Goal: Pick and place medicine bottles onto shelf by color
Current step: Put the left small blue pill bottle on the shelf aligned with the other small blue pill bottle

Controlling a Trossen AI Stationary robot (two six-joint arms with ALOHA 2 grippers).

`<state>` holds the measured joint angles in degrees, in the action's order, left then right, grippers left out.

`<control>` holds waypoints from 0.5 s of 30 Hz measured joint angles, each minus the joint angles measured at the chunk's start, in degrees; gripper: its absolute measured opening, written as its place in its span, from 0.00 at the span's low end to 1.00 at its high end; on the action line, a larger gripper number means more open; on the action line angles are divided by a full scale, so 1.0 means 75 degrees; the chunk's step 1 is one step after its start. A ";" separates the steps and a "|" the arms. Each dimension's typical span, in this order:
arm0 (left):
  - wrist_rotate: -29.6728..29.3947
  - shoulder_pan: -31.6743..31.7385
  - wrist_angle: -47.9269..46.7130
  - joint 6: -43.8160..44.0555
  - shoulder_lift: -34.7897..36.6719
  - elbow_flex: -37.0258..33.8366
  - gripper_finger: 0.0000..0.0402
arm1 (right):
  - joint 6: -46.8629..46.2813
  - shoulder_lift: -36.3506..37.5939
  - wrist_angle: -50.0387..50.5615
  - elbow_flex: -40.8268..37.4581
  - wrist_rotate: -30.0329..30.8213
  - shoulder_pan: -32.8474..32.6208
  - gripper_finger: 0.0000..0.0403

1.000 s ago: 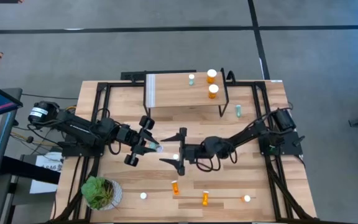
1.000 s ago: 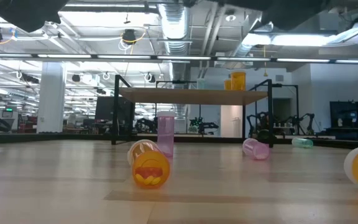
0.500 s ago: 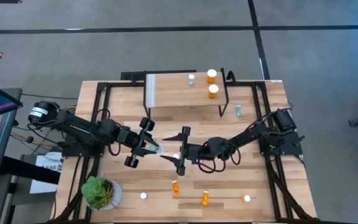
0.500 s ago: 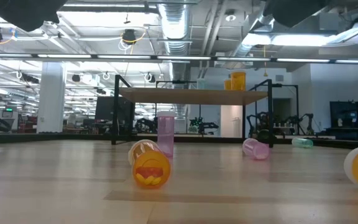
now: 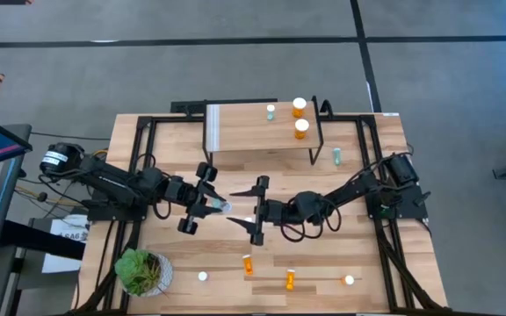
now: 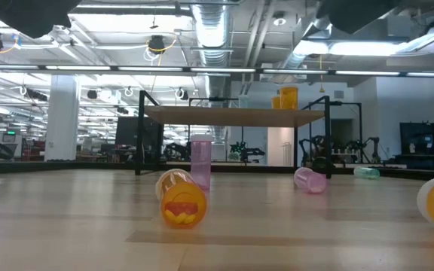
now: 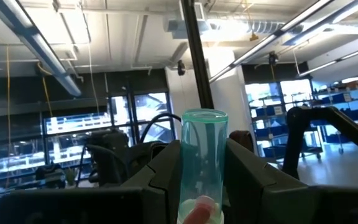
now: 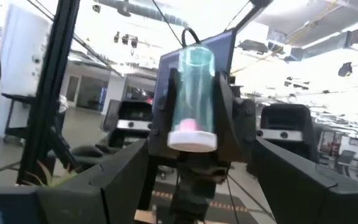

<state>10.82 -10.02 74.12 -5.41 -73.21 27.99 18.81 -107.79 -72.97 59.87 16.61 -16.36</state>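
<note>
A pale green medicine bottle [image 7: 204, 155] with a white cap is held above the table's middle by my left gripper [image 5: 211, 206], which is shut on it. My right gripper [image 5: 235, 209] faces it from the right. It is wide open, its fingers apart on either side of the bottle's free end without touching. The shelf [image 5: 244, 140] stands at the far middle. On it stand a pale green bottle [image 5: 271, 111] and two orange ones [image 5: 299, 107] [image 5: 301, 128]. My left gripper pinches the bottle's clear wall [image 8: 191, 93] between its two fingers [image 8: 166, 106], one on each side. The bottle lies along the fingers, its base end [image 8: 192, 140] toward the gripper's body and its white cap [image 7: 204, 116] sticking out past the fingertips. It slants upward, lifted clear of the table.
Loose on the table are two lying orange bottles [image 5: 248, 263] [image 5: 290, 279], a green one [image 5: 336, 156] right of the shelf, an upright pink one [image 6: 200, 162] and a lying pink one [image 6: 310, 179]. A potted plant [image 5: 143, 270] stands at the near left.
My right gripper has turned a little about its wrist while staying open beside the bottle. The bottle stays in my left gripper's hold.
</note>
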 joint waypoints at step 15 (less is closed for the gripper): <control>-0.0255 -0.0015 0.0335 -0.0175 -0.0003 0.0000 0.20 | -0.0131 0.0003 0.0139 0.0324 -0.0036 -0.0009 0.76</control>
<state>8.91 -10.13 76.63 -6.72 -73.23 27.99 17.82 -107.77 -71.93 62.30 16.34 -16.43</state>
